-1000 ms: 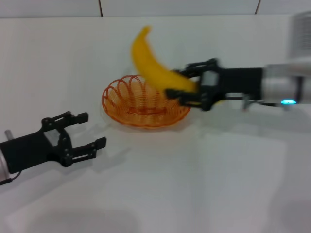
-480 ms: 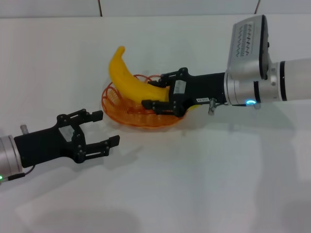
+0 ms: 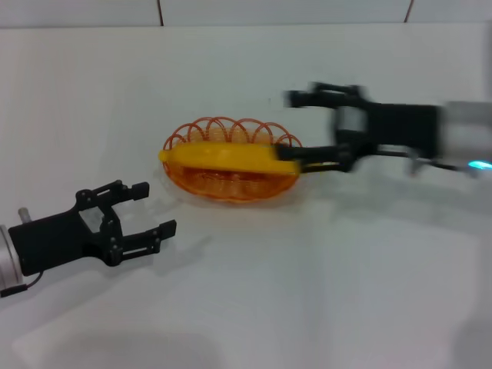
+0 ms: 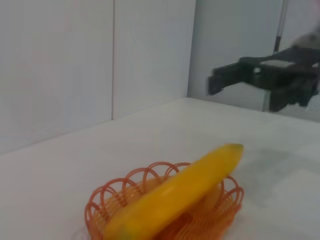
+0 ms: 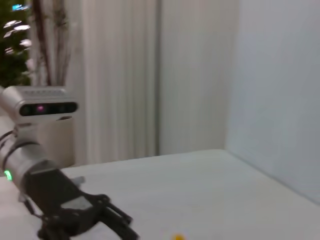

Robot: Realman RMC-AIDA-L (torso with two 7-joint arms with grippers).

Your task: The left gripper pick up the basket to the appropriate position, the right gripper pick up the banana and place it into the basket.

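The orange wire basket (image 3: 231, 124) stands on the white table in the head view. The yellow banana (image 3: 227, 156) lies lengthwise across it, resting on the rim. My right gripper (image 3: 292, 127) is open and empty just right of the basket, blurred, with its lower finger near the banana's right end. My left gripper (image 3: 154, 207) is open and empty, low at the front left, apart from the basket. The left wrist view shows the basket (image 4: 112, 192), the banana (image 4: 175, 195) and the right gripper (image 4: 250, 82) beyond. The right wrist view shows the left gripper (image 5: 125, 225).
The white table (image 3: 307, 292) stretches in front of and behind the basket. A tiled wall edge (image 3: 160, 11) runs along the back. A curtain and a plant (image 5: 20, 45) show in the right wrist view.
The right gripper let go of the banana, which now lies in the basket, and drew back to the right with its fingers wide. The left gripper moved slightly back to the left.
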